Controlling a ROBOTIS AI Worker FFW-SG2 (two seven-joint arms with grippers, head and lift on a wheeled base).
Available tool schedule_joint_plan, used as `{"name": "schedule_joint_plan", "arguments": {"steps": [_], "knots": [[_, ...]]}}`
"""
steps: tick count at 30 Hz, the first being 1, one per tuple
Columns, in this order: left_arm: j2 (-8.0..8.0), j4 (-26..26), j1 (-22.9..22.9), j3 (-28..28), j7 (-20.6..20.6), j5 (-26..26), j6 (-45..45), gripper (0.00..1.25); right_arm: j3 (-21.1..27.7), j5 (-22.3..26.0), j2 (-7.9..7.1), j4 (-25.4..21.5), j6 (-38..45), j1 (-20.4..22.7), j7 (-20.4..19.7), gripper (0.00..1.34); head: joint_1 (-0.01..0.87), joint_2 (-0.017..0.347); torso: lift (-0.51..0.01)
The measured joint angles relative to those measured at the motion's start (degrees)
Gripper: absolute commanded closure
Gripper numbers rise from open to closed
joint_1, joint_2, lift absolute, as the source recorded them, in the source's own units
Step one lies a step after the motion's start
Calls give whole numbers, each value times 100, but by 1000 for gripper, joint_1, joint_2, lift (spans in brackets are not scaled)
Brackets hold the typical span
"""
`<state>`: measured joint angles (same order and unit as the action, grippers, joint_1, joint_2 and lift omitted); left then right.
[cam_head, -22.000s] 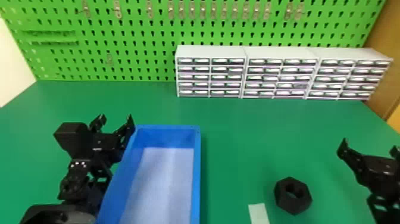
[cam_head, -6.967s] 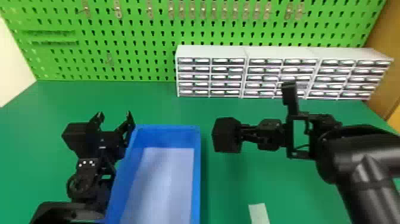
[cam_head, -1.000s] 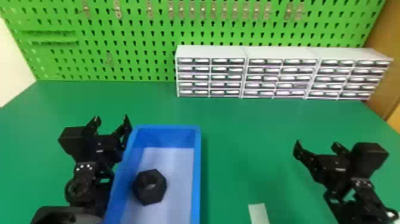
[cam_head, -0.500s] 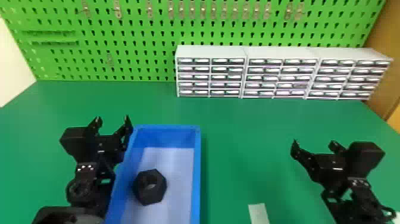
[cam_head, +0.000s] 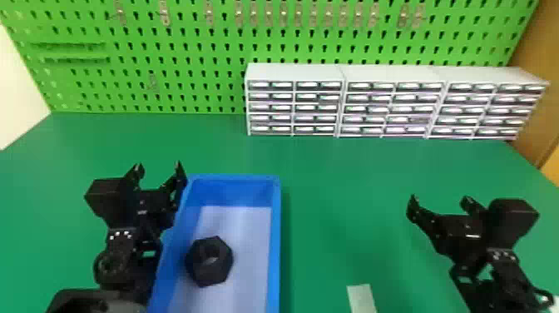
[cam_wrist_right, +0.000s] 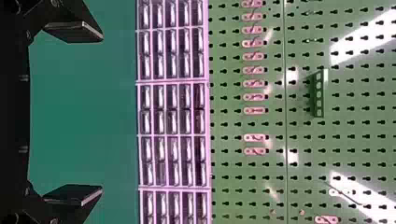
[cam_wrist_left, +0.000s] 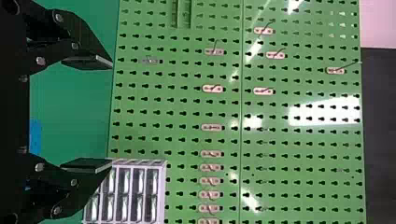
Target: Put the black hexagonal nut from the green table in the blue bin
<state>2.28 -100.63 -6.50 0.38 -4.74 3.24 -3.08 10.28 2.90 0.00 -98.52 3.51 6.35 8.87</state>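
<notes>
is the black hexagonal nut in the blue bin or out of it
In. The black hexagonal nut lies on the pale floor of the blue bin, inside its walls, nearer the left one.

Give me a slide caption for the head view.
Black nut in the blue bin, with open left and right grippers over the green table.

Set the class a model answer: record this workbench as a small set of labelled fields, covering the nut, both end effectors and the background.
Nut: black, hexagonal, inside the blue bin
Surface: green table
Left end effector: open, at the bin's left
Right end effector: open, right of the bin
Background: white drawer units, green pegboard
</notes>
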Motion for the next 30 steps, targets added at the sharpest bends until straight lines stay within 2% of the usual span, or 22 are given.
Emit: {"name": "schedule_joint_plan", "arguments": {"steps": [30], "knots": [[0, 0, -19, -3, 0, 10, -7, 499, 9, -43, 0, 0, -39, -2, 0, 153, 657, 57, -95]]}}
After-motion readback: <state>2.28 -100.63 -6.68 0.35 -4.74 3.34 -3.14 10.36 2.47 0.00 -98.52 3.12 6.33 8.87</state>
